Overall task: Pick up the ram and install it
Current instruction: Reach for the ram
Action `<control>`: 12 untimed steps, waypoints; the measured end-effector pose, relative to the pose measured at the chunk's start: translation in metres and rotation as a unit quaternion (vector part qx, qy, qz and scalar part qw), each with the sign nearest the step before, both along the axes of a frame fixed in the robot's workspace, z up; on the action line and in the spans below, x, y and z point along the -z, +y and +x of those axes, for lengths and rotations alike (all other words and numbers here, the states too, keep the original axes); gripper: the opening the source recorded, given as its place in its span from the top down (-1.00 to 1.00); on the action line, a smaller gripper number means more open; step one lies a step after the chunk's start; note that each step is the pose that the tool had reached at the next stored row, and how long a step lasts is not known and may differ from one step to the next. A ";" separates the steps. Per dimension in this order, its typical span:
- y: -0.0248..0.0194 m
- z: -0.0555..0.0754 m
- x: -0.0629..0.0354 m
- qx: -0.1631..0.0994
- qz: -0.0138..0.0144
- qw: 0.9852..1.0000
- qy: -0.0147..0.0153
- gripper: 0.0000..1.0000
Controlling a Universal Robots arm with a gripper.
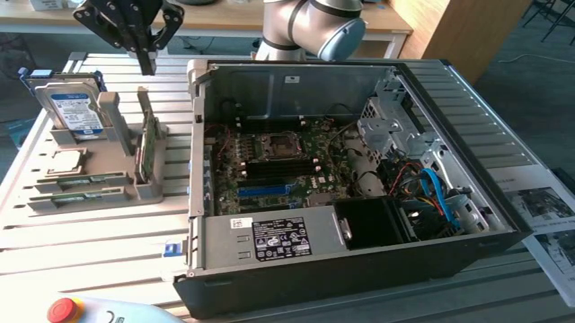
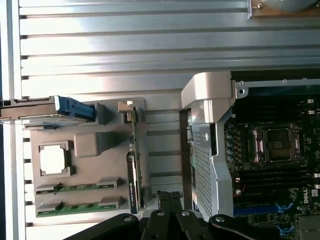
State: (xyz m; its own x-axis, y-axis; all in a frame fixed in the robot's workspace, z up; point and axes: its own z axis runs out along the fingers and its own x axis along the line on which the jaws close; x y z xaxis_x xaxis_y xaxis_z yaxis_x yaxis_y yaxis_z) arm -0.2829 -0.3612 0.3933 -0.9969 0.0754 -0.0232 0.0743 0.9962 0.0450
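hovering above the tray, jaws pressed together, empty; wrist view shows the ram standing on edge.

This looks like a robotics lab or test workshop. The worktop is a slotted aluminium plate, the kind used to bolt rigs down. On it stands an open desktop computer case with its motherboard bared. Beside the case, a grey moulded fixture holds loose parts: a hard drive, a processor chip and ram sticks. A grey industrial robot arm rises behind the case. A red emergency-stop button sits at the near edge, printed sheets lie at the exterior view's right, and a wooden desk stands behind.
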 end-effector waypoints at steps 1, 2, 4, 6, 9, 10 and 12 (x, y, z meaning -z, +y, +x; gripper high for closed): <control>0.0004 -0.002 0.0000 0.000 0.000 1.000 0.000 0.80; 0.0007 -0.005 0.0000 0.000 0.000 1.000 0.000 0.80; 0.0016 -0.010 0.0001 0.000 0.000 1.000 0.000 0.80; 0.0024 -0.014 0.0001 0.000 0.000 1.000 0.000 0.80; 0.0035 -0.022 0.0000 0.000 0.000 1.000 0.000 0.80; 0.0039 -0.024 0.0000 0.000 0.000 1.000 0.000 0.80; 0.0046 -0.029 0.0000 0.000 0.000 1.000 0.000 0.80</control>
